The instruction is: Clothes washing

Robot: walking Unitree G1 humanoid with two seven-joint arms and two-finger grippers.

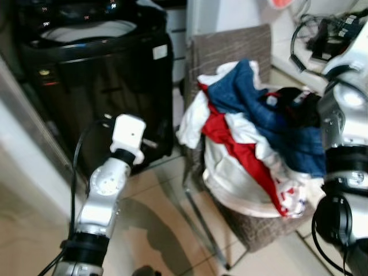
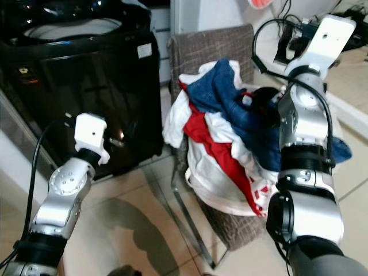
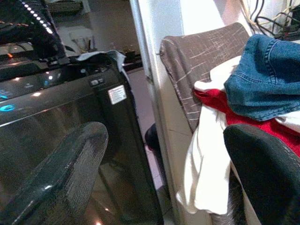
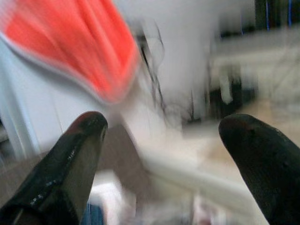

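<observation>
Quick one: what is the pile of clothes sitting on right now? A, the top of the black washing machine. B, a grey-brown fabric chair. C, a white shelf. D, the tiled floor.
B: the pile of clothes, with blue denim uppermost, rests on the grey-brown chair standing beside the black washing machine.

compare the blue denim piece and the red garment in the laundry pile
The blue denim piece lies on top of the pile, broad and bunched; the red garment sits under it, showing as a narrow strip running down the pile. The denim is dark blue with visible seams; the red one is plain and bright. Both rest in the same heap on the grey chair.
</observation>
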